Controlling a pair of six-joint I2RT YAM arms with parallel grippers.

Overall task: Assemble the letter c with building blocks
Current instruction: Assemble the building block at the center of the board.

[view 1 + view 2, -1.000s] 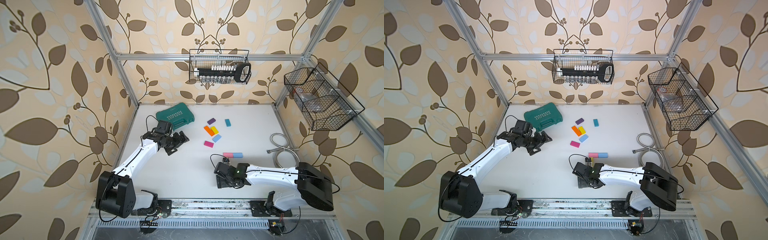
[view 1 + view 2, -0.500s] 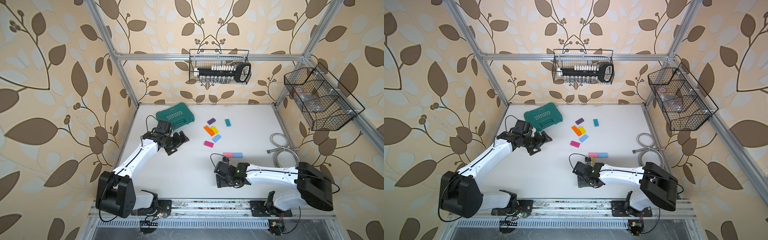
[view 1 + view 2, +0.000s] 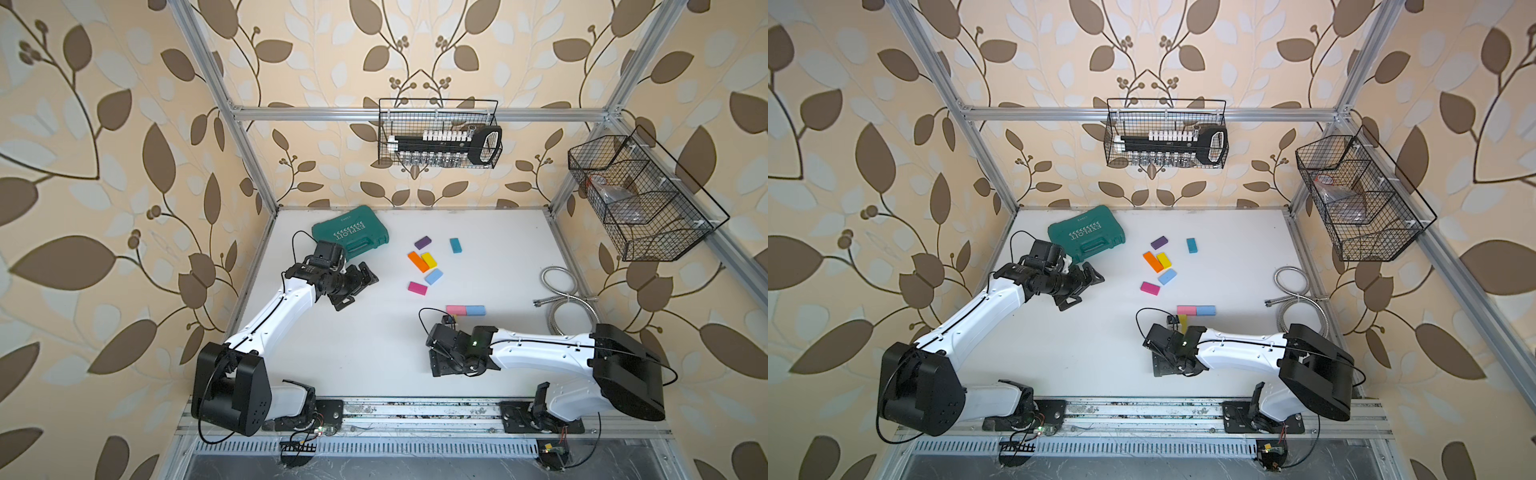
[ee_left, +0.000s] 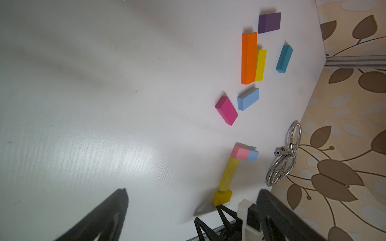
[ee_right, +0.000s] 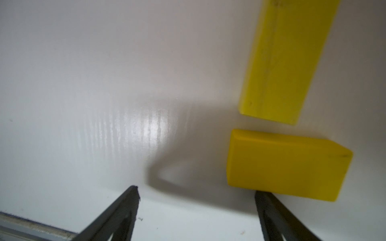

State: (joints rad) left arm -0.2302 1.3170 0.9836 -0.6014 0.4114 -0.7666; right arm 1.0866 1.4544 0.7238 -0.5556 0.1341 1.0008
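- Right gripper [image 5: 196, 190] low at the table front, jaws apart, holding nothing; one fingertip right at the short yellow block [image 5: 286, 164].
- Long yellow block [image 5: 286, 60] just beyond; the right wrist hides most of both in both top views.
- Its far end meets the pink block [image 3: 456, 310], which lies end-to-end with the light blue block [image 3: 475, 310].
- Left gripper [image 3: 360, 291] spread wide, empty.
- Farther, loose: magenta block [image 3: 417, 287], loose light blue block [image 3: 433, 276], orange block [image 3: 418, 262] touching loose yellow block [image 3: 429, 259], purple block [image 3: 423, 242], teal block [image 3: 456, 245].
- Green case [image 3: 351, 232] behind the left wrist; metal hose [image 3: 561, 291] by the right edge.
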